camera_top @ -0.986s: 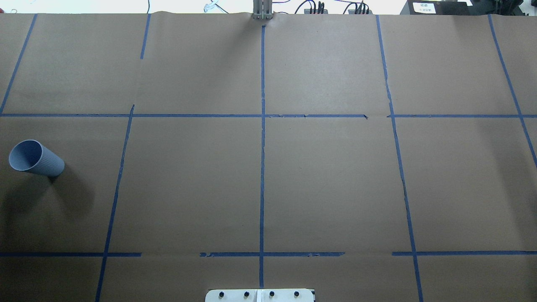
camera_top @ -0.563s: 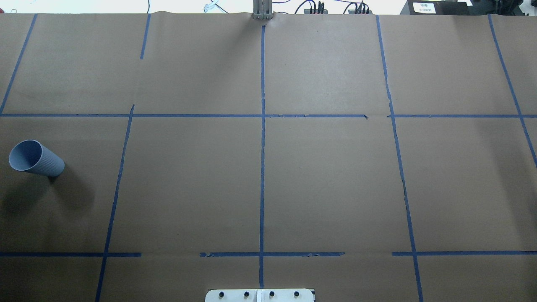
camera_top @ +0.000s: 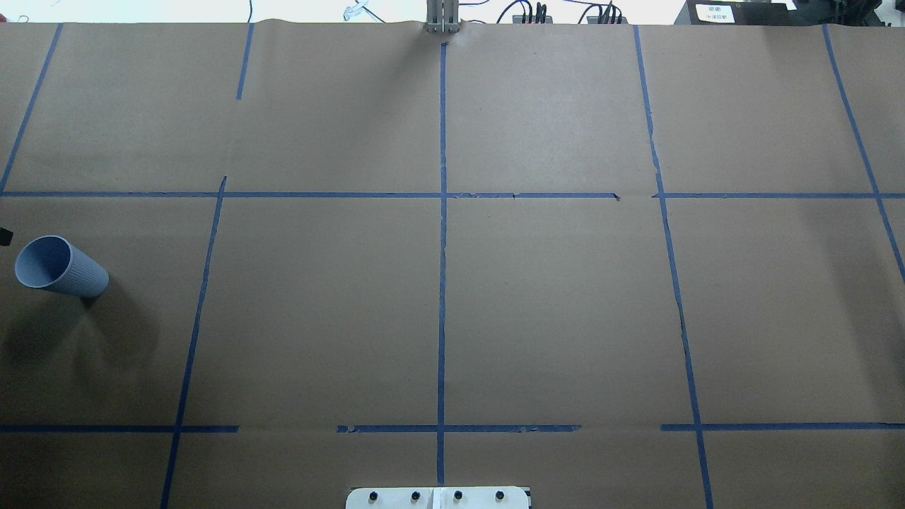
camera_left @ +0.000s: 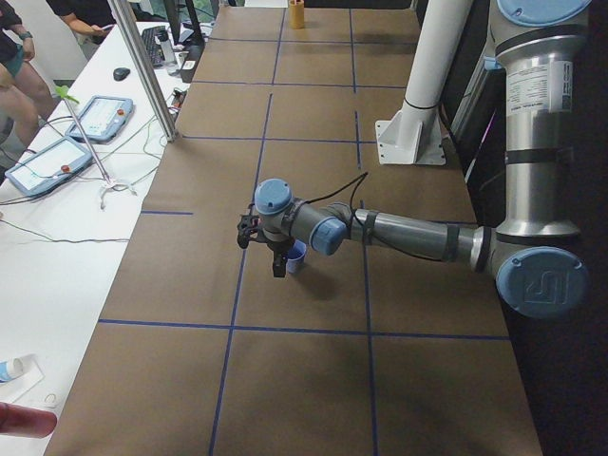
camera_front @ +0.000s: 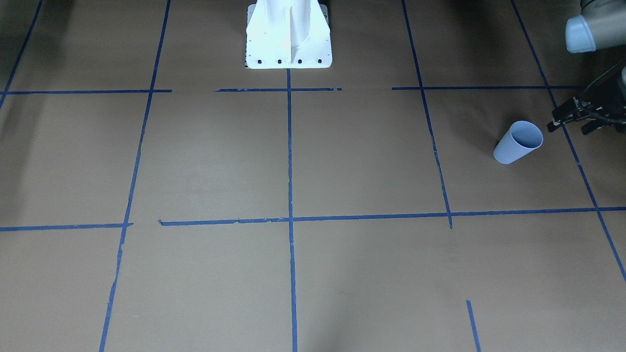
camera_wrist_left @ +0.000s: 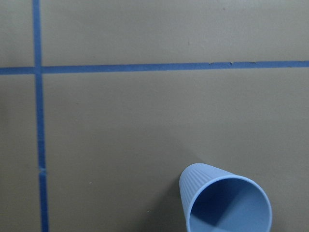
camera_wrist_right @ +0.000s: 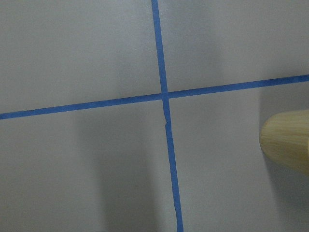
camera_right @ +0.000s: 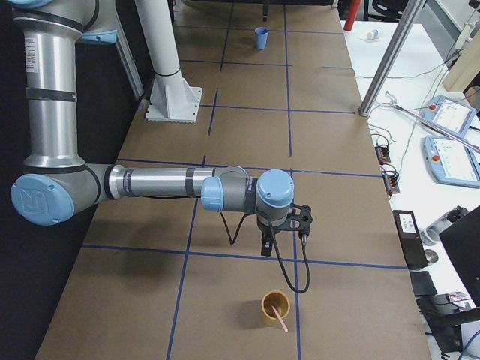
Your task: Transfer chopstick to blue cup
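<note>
The blue cup (camera_front: 518,142) stands upright and empty at the table's left end; it also shows in the overhead view (camera_top: 60,267) and the left wrist view (camera_wrist_left: 224,203). My left gripper (camera_front: 568,129) hovers just beside the cup toward the table's end, fingers apart and empty; it also shows in the exterior left view (camera_left: 269,255). One pale pink chopstick (camera_right: 279,318) leans in a tan cup (camera_right: 274,309) at the table's right end. My right gripper (camera_right: 279,238) hangs a short way from that cup; it is open.
The white robot base (camera_front: 288,44) stands at the table's near middle edge. Blue tape lines (camera_top: 442,283) grid the brown paper. The tan cup's wall (camera_wrist_right: 287,140) shows at the right wrist view's edge. A side table with tablets (camera_left: 57,161) and a metal post (camera_left: 142,66) lie beyond the far edge.
A black tip of my left gripper has come into the overhead view's left edge, just above the blue cup. The cup has not moved.
</note>
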Motion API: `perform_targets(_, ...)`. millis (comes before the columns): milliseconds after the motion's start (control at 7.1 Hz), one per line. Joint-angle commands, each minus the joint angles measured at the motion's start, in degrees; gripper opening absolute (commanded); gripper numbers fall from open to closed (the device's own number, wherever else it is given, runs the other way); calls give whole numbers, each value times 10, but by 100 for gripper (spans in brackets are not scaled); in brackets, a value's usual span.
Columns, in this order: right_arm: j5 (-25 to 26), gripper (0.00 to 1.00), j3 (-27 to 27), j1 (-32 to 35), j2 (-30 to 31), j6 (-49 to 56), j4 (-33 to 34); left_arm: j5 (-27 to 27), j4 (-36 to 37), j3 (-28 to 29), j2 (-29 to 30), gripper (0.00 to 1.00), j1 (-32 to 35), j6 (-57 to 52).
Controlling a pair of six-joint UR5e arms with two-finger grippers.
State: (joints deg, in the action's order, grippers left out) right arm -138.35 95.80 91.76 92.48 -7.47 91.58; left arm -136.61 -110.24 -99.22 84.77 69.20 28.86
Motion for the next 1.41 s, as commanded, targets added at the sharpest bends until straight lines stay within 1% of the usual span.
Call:
perform_targets(0, 0, 100, 0, 0, 0, 1, 0, 0, -27, 25, 4, 100, -27, 21)
perform_targets(282, 0, 100, -3, 0, 0, 3, 0, 1, -27, 25, 5, 100, -58, 31)
perform_targets(423, 0, 100, -3, 0, 0, 1, 0, 1, -26, 27, 6, 97, -66, 31)
perform_targets(563, 1, 100, -3, 0, 0, 0, 0, 2, -25, 27, 7, 81, -66, 34)
perform_targets(704, 1, 100, -3, 0, -2, -2, 0, 2, -25, 27, 10, 51, -66, 52)
perform_targets(845, 1, 100, -3, 0, -1, -2, 0, 10, -24, 27, 14, 27, -66, 55)
perform_targets(986, 0, 100, -3, 0, -2, -2, 0, 13, -24, 26, 14, 7, -66, 59)
perform_targets(1127, 0, 100, -3, 0, 0, -8, 0, 14, -24, 22, 15, 4, -66, 59)
perform_targets(1268, -1, 100, 1, 0, -1, -17, 0, 10, -18, 4, 15, 0, -63, 59)
